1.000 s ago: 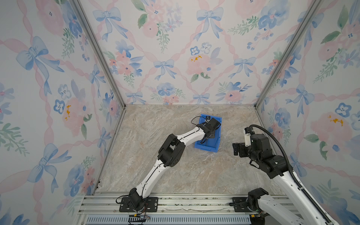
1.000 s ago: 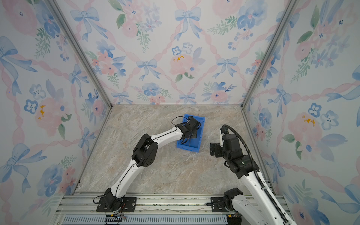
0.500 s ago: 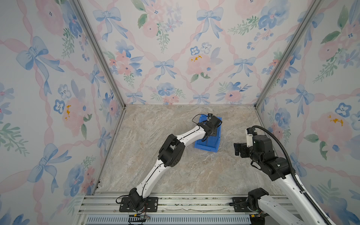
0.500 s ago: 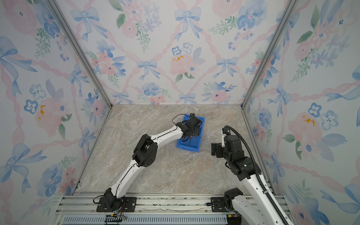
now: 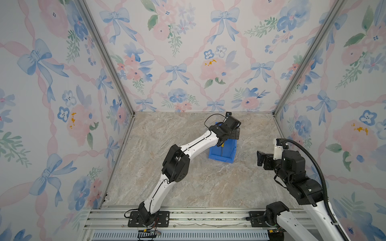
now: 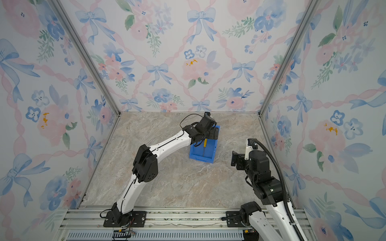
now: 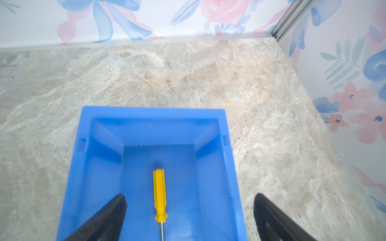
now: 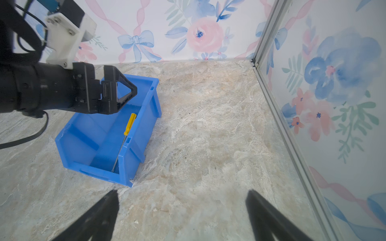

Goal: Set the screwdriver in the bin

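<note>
The screwdriver [image 7: 159, 194], with a yellow handle and a thin silver shaft, lies flat on the floor of the blue bin [image 7: 154, 112]. My left gripper [image 7: 190, 198] hovers above it, open, its black fingers spread wide on either side of the handle and touching nothing. Both top views show the screwdriver [image 5: 222, 147] [image 6: 205, 144] inside the bin [image 5: 226, 156] [image 6: 208, 155], with the left gripper [image 5: 234, 133] over the bin's far half. My right gripper [image 8: 182, 193] stands open and empty over bare floor to the right of the bin [image 8: 87, 146].
The bin sits on a marble-patterned floor [image 5: 188, 187] near the back wall. Floral walls [image 5: 188, 62] and metal corner posts [image 5: 292, 83] enclose the space. An aluminium rail [image 5: 198, 217] with both arm bases runs along the front.
My left gripper has opened and let go of the screwdriver, which now lies in the bin. The right arm has drawn slightly to the right.
</note>
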`<state>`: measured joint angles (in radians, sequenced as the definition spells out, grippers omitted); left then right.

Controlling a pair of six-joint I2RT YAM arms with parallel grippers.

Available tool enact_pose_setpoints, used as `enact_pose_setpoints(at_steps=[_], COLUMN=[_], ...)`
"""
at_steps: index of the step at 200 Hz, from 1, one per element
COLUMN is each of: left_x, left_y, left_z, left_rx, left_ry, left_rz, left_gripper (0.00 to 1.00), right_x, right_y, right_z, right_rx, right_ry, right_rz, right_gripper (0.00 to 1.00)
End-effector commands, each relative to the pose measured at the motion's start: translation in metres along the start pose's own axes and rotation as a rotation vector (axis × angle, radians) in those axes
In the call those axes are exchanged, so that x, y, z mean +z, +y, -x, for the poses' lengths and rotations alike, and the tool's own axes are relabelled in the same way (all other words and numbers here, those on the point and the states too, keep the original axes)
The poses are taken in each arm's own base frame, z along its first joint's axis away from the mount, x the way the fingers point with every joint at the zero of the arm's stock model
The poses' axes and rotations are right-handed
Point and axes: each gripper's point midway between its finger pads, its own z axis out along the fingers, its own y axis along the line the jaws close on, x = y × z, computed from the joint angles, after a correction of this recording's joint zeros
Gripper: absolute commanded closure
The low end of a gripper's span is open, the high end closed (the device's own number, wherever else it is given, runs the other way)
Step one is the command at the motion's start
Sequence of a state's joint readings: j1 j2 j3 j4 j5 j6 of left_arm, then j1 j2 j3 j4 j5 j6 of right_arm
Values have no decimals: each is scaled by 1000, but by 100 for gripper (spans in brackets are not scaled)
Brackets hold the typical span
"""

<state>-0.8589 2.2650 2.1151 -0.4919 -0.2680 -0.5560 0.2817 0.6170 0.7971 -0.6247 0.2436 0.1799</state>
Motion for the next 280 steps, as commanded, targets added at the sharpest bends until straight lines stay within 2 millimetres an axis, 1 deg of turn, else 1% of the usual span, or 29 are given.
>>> enact_pose_setpoints(at_steps=[1, 18, 32, 50, 57, 69, 88, 96, 98, 109, 119, 130, 138, 139, 156, 169, 174, 175, 178, 194, 221, 254, 280], left_x=[-26, -45, -61, -81, -87, -98, -116, -126, -127, -140, -150, -161, -168, -167, -178, -185, -190, -189, -189, -197, -200, -197, -197], left_y=[2, 10, 22, 46, 59, 87, 134, 152, 158, 185, 206, 224, 236, 240, 267, 289, 297, 300, 305, 326, 360, 391, 406], left_z=[2, 2, 2, 1, -3, -7, -14, -14, -18, -24, -31, -39, -44, -47, -62, -70, -68, -74, -80, -87, -101, -123, -137], left_rx=[45, 72, 89, 102, 109, 104, 38, 16, 14, -13, -33, -21, -3, -4, 3, -23, -35, -36, -40, -63, -114, -150, -88], left_ry=[-5, -21, -25, -31, -32, -46, -75, -106, -106, -146, -171, -194, -214, -209, -218, -222, -236, -226, -217, -226, -219, -159, -129], left_rz=[-9, -12, 0, 26, 42, 73, 80, 88, 95, 123, 140, 161, 184, 193, 250, 305, 337, 345, 365, 438, 545, 633, 702], left_gripper=[3, 3, 3, 2, 3, 2, 2, 2, 2, 2, 2, 3, 3, 3, 2, 3, 3, 3, 2, 2, 3, 2, 3], right_x=[4, 8, 10, 14, 15, 18, 20, 23, 24, 29, 29, 28, 27, 27, 27, 29, 30, 30, 31, 37, 51, 67, 79], right_y=[-3, -3, -7, -12, -15, -22, -34, -34, -33, -34, -42, -52, -56, -57, -61, -62, -61, -61, -62, -61, -62, -62, -63], right_z=[0, -4, -7, -10, -10, -9, -11, -13, -15, -20, -25, -30, -32, -33, -38, -42, -44, -45, -46, -54, -72, -81, -95], right_rx=[32, 37, 46, 62, 63, 75, 137, 153, 152, 153, 166, 193, 204, 205, 213, 184, 170, 167, 158, 104, 41, 36, 44], right_ry=[9, 21, 23, 25, 28, 31, 55, 59, 61, 61, 54, 28, 4, 2, -52, -76, -81, -79, -83, -73, -15, -8, -15], right_rz=[-20, -24, -42, -76, -91, -129, -184, -177, -173, -175, -213, -263, -280, -281, -290, -286, -283, -283, -284, -279, -297, -308, -312], right_gripper=[3, 3, 3, 3, 3, 3, 3, 3, 3, 3, 3, 3, 3, 3, 3, 3, 3, 3, 3, 3, 3, 3, 3])
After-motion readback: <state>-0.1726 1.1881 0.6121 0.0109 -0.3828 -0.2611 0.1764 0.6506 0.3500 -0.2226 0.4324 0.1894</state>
